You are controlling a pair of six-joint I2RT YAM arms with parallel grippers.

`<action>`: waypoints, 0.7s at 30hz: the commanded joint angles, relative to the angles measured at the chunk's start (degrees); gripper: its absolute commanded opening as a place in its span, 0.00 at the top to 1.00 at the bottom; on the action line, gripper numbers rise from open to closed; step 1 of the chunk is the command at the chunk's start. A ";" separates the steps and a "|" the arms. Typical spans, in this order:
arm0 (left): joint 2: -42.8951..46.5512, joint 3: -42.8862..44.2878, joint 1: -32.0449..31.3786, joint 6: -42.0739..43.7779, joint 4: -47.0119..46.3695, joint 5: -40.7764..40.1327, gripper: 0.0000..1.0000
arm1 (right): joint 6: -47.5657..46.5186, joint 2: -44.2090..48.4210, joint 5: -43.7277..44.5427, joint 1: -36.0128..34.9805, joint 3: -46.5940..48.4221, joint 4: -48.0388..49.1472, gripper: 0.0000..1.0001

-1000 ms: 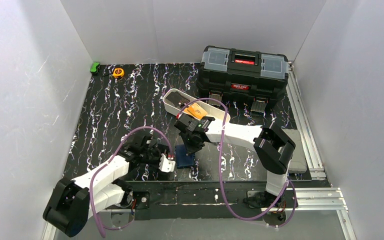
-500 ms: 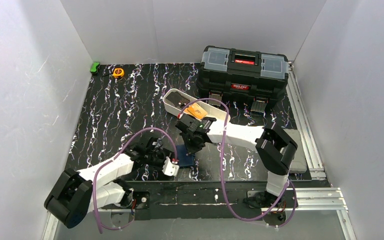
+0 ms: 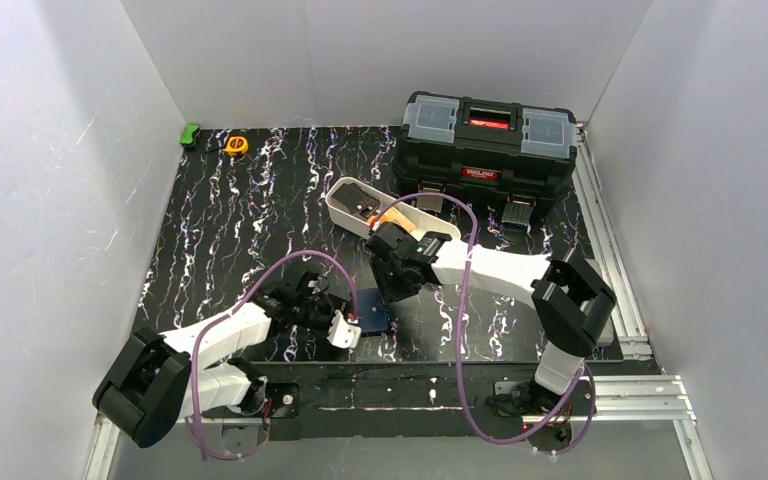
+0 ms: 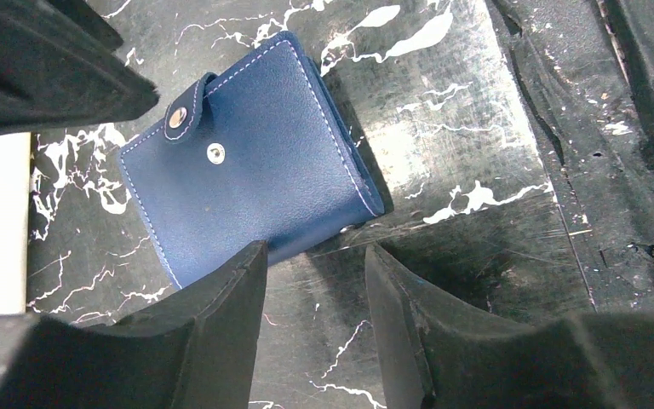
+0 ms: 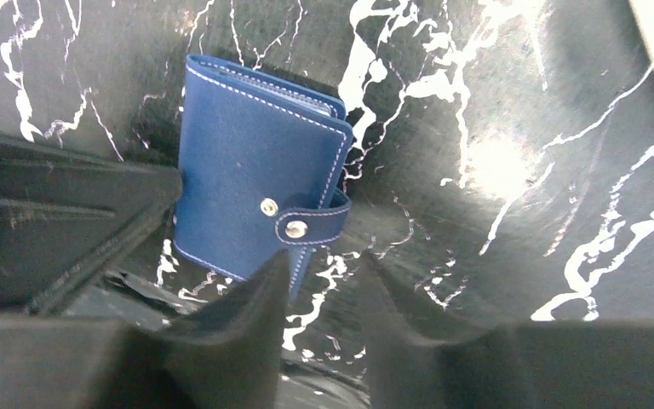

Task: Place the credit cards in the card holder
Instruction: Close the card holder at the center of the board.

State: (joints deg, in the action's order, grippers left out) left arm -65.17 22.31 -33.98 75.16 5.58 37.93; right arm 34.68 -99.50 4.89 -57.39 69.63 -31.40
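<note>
Black marbled bench (image 3: 220,220); navy card holder (image 4: 255,170) lying flat, folded, just ahead of left jaws and right jaws. Left jaws partly open, empty. Right jaws narrowly parted, empty.

The wallet (image 3: 373,312) lies on the table (image 3: 220,230) near its front edge, between the 2 grippers. The left gripper (image 3: 352,323) is just left of it and the right gripper (image 3: 390,291) just behind it. Farther back sits a tray (image 3: 336,204) with cards (image 3: 395,215) in it. A toolbox (image 3: 487,145) stands at the back right, behind the tray. In the back left corner lie a tape measure (image 3: 236,145) and, left of it, 1 small block (image 3: 191,134).
</note>
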 commanded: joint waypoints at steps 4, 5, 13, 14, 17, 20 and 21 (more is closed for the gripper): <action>0.05 0.54 -0.30 -1.49 1.05 0.32 0.55 | -0.30 2.57 0.85 0.11 0.78 1.44 0.34; 0.17 0.16 -0.30 -1.62 0.22 0.52 0.55 | -0.31 1.70 0.27 0.11 1.63 0.87 0.34; 0.26 -0.73 -0.54 -2.21 -2.32 0.74 0.65 | 0.04 -2.76 -1.59 0.00 4.82 -1.10 0.46; 0.26 -0.72 -0.67 -2.43 -2.40 0.71 0.65 | 0.07 -3.27 -1.85 -0.01 5.20 -1.26 0.47; 0.51 -0.90 -0.89 -2.44 -2.42 0.40 0.66 | -0.04 -4.48 -1.83 -0.45 6.02 -1.65 0.48; 0.74 -1.03 -0.92 -2.19 -2.44 0.25 0.67 | -0.06 -5.40 -1.66 -0.87 6.90 -2.19 0.49; 0.72 -1.08 -0.94 -2.20 -2.43 0.22 0.67 | -0.07 -5.43 -1.48 -0.96 7.00 -2.13 0.49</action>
State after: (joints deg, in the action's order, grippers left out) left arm -65.17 22.11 -34.63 72.88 3.09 36.82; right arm 34.39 -104.18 3.66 -57.60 73.80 -32.75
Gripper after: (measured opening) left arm 0.333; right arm 0.512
